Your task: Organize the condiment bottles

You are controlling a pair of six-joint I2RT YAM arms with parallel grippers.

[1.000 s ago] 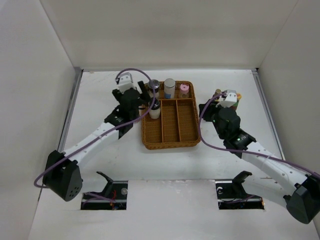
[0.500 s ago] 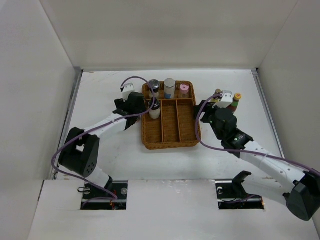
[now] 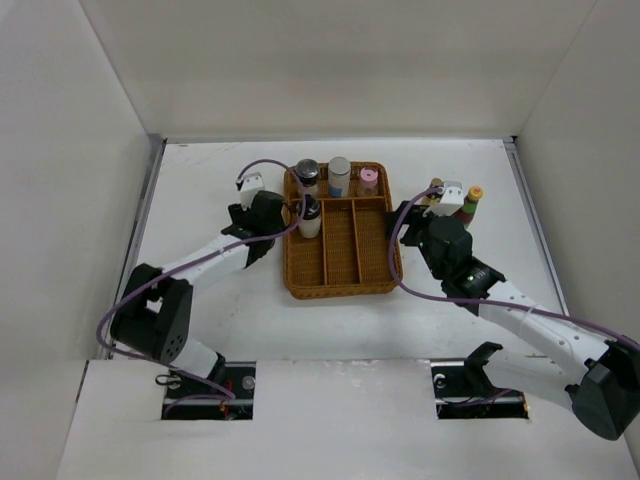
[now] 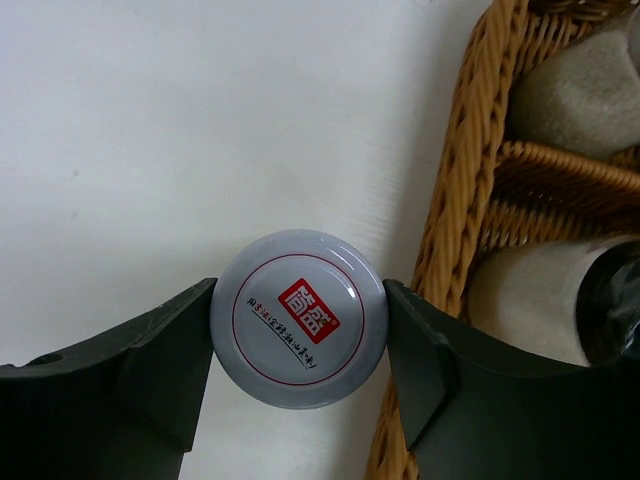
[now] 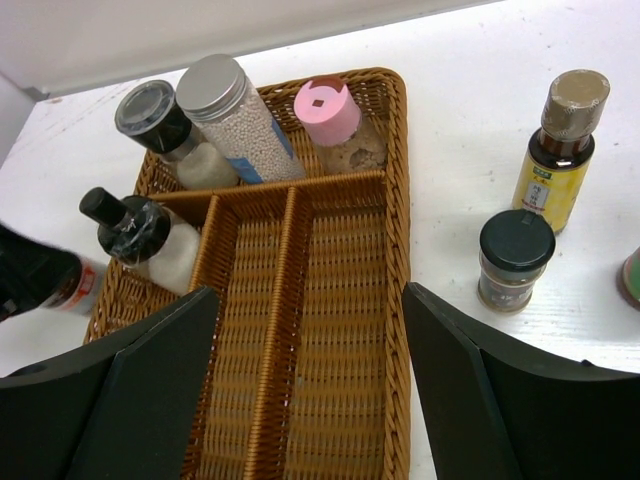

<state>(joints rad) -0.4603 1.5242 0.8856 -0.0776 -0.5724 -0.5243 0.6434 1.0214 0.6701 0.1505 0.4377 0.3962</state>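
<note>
Condiment bottles (image 5: pixel 240 120) are standing partly in the wicker tray (image 4: pixel 455 200), partly on the table (image 5: pixel 460 120) to its right. Left gripper (image 4: pixel 300 330) is clamping a white-capped bottle (image 4: pixel 299 300) with a red logo, just beside the tray's left outer wall. Right gripper (image 5: pixel 305 300) is hovering over the tray, fingers wide apart, holding nothing. A yellow-labelled bottle (image 5: pixel 565 150) and a black-lidded jar (image 5: pixel 515 255) are sitting outside the tray, near each other.

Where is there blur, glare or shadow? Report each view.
Left wrist: the grey lid is sharp, with a faint sheen at its rim; the bottles inside the basket are blurred. Right wrist: evenly lit, basket sharp, no glare. Top external: flat light, soft shadows.
</note>
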